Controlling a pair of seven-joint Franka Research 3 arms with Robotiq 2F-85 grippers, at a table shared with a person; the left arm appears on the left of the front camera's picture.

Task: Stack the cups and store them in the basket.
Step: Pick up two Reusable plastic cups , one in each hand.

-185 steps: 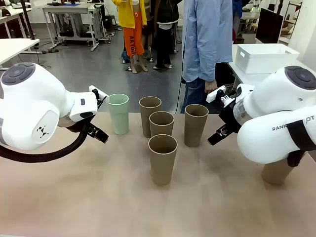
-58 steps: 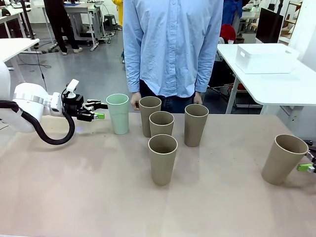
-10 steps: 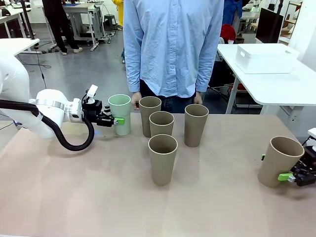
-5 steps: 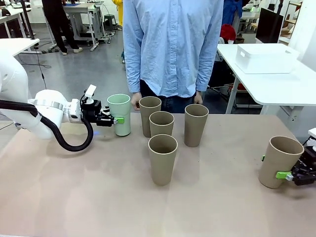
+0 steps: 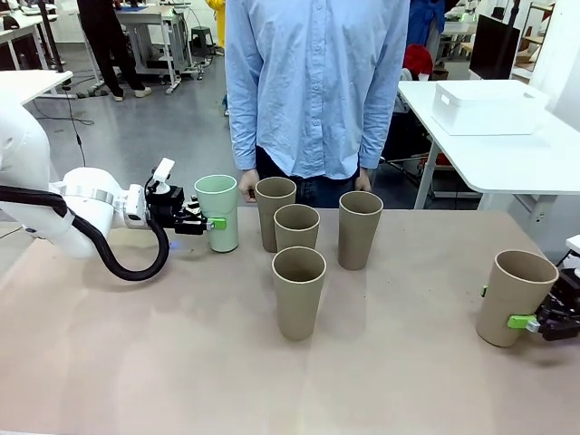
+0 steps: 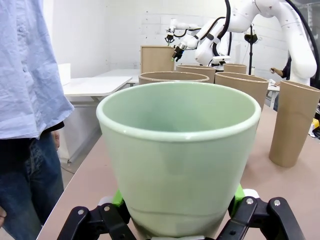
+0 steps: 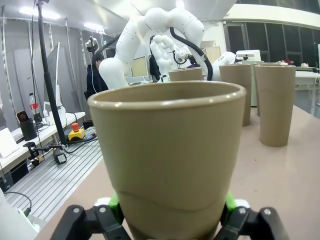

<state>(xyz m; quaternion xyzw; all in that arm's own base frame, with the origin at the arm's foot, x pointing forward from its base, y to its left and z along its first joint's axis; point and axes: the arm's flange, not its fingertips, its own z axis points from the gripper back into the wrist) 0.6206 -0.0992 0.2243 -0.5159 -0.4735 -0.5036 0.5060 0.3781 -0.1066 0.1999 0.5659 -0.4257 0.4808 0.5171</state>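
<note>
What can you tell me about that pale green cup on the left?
The pale green cup is tall, tapered and handleless, matte with a thickened rim. It stands upright on the table near the far edge, leftmost of the cups, apart from the tan cups. The left gripper clasps its lower half, green pads pressed on both sides.

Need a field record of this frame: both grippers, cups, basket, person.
left gripper: shut on mint cup, cup upright
right gripper: shut on tan cup, near the table's right edge
middle cups: four tan, upright, none stacked
basket: on white side table, far right; inside not visible
person: standing at far side, arms down
stacking: not started
</note>
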